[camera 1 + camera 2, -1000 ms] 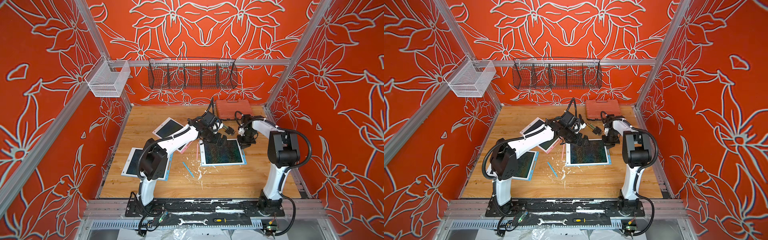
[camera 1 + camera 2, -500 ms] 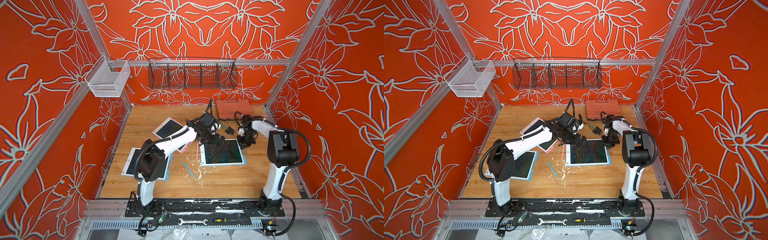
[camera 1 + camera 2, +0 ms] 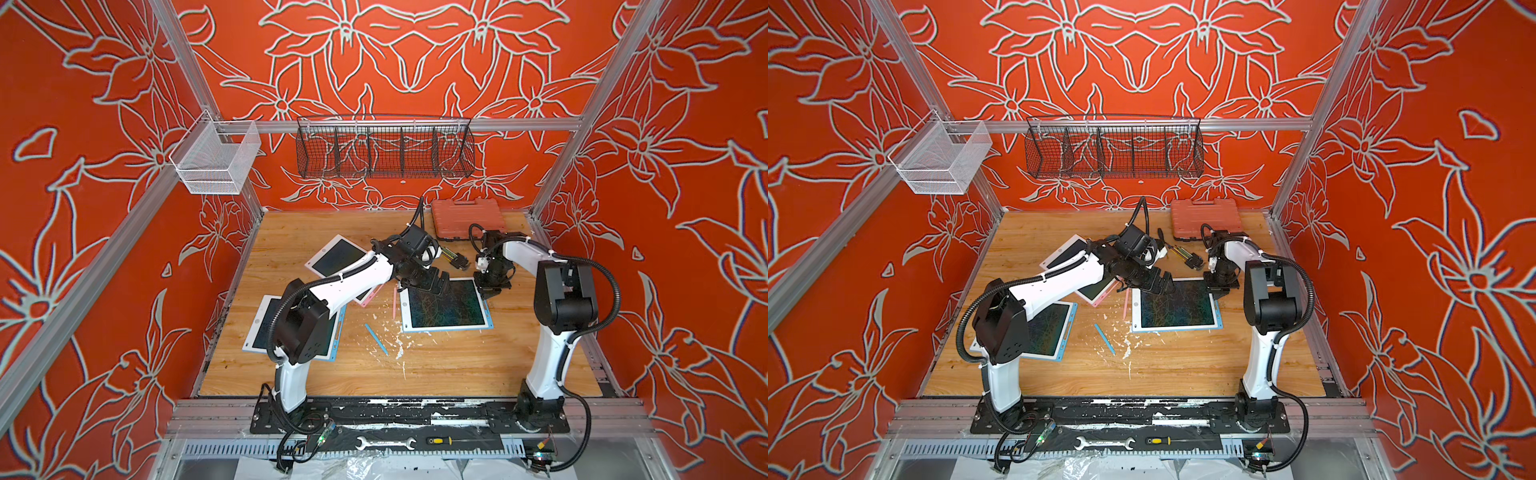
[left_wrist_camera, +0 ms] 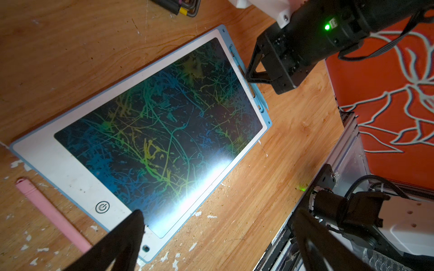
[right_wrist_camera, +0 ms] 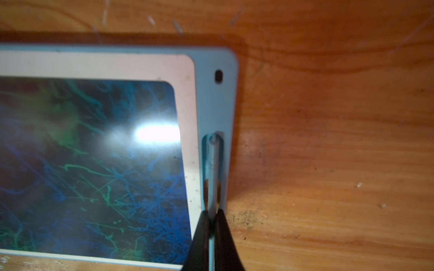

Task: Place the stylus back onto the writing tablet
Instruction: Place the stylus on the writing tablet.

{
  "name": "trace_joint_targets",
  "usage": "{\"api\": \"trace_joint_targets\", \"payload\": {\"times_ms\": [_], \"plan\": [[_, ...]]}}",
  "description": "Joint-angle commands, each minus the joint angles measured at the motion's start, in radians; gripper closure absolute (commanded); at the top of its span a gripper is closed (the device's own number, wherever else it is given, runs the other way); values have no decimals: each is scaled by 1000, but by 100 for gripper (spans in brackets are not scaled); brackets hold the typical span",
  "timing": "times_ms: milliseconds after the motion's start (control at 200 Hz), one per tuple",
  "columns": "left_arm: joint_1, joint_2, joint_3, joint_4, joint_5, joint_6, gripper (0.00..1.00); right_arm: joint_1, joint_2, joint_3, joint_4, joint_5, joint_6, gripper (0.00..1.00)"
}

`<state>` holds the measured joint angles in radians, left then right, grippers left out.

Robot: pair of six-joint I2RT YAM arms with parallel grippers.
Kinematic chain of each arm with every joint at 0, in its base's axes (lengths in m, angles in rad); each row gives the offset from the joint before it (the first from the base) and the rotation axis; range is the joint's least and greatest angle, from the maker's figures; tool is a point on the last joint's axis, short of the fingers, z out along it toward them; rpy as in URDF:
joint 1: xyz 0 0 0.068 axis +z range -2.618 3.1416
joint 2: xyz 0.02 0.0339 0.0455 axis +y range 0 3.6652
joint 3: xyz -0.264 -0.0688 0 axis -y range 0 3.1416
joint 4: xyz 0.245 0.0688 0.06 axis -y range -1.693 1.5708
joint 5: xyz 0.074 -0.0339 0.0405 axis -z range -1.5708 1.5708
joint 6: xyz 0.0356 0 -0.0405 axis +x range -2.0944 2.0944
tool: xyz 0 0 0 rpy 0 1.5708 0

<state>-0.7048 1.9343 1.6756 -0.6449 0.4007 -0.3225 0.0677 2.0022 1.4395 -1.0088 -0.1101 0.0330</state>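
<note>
In the side slot of the writing tablet (image 5: pixel 212 93), the stylus (image 5: pixel 212 159) lies seated, pinched by the right gripper (image 5: pixel 212 225); release remains. The left gripper (image 4: pixel 218 234) hovers with jaws spread, empty.

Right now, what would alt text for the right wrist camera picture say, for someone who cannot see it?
A black right claw is shut on a thin light-blue plastic stylus, which lies in the slot along the blue edge of a white-framed writing tablet. The tablet's dark screen shows blue and green scribbles and a bright glare, and it lies on a scuffed wooden table.
</note>
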Motion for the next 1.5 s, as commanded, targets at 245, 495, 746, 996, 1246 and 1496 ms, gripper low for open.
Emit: {"api": "trace_joint_targets", "payload": {"times_ms": [245, 495, 746, 996, 1246, 1496], "plan": [[11, -37, -8, 1, 1, -4, 3, -2, 29, 5, -28, 24, -2, 98], [14, -37, -10, 3, 0, -2, 3, -3, 35, 12, -30, 41, 10, 93], [19, -39, -17, 8, 3, -6, 3, -2, 33, 13, -29, 44, 14, 89], [19, -38, -13, 9, 6, -9, 3, -2, 32, 13, -25, 40, 21, 85], [21, -37, -10, 7, 10, -7, 3, -2, 15, 13, -21, 38, 22, 83], [21, -37, -8, 2, 12, -9, 3, -3, 1, 9, -11, 31, 19, 84]]}}
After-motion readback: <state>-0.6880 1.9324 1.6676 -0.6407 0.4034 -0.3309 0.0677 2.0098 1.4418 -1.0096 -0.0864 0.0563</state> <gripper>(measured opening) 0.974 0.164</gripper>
